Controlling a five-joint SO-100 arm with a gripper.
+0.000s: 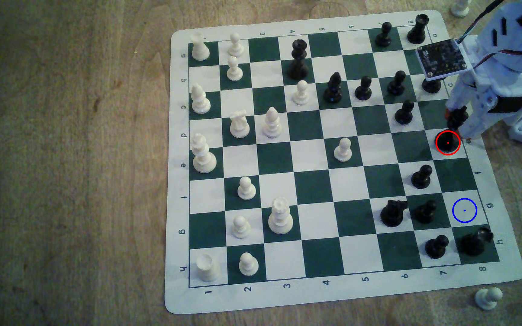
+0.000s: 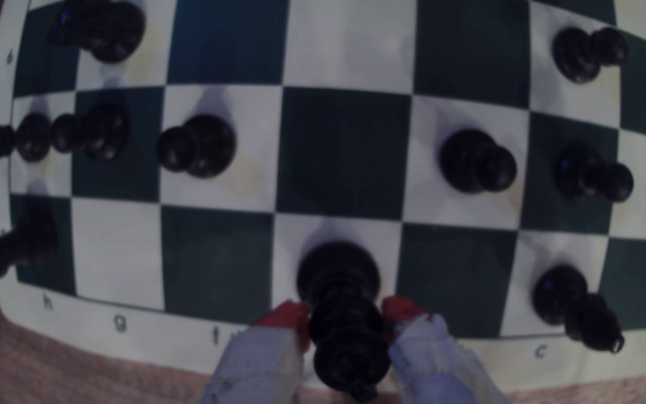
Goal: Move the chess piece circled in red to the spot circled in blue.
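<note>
Already the board (image 1: 316, 156) carries the king (image 1: 448, 142) upright on its red-ringed edge square, two squares short of the blue spot (image 1: 464, 210). The gripper (image 2: 346, 314) straddles its head, red tips apparently touching; firm closure uncertain.

We see wooden tabletop (image 1: 65, 156), tan-brown, with visible grain and darker knots. We note soft, dim, warm light across it, no hard shadows. We find same wood surface (image 2: 80, 373) past mat's edge in wrist view, reddish and blurred.
</note>
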